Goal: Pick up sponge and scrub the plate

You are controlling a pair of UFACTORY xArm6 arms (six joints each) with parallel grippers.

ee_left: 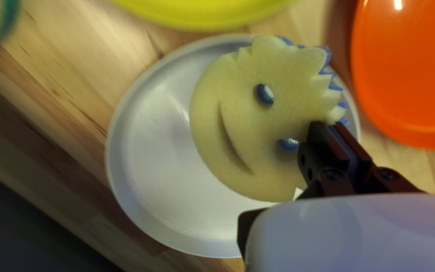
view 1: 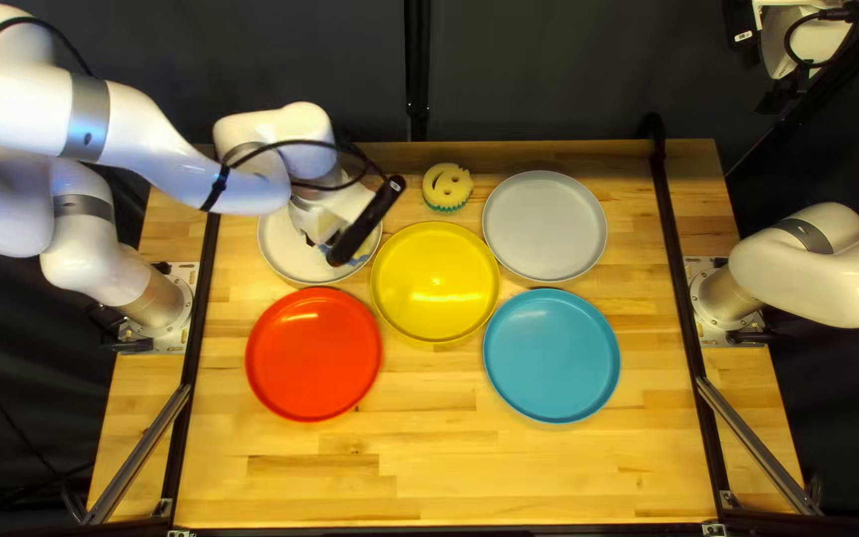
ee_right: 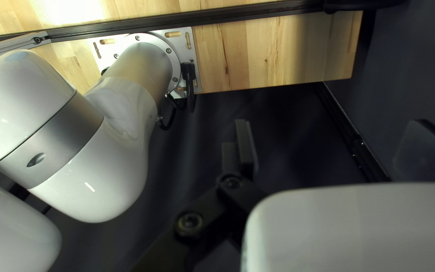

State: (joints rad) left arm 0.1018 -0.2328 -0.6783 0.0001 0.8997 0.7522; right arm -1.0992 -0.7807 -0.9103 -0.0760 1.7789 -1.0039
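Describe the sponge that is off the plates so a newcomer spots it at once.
Find the yellow plate near the middle of the table. Just beyond it, toward the dark curtain, lies a smiling sponge. Its green edge sets it apart from the blue-tufted one held above the white plate.

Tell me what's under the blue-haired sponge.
The white plate lies below the sponge and shows past its edge. The part straight beneath is covered, so I can't tell what else may be there.

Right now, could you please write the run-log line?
left gripper: jaws shut on sponge | sponge: over white plate | right gripper: jaws open | scrubbing: cannot tell
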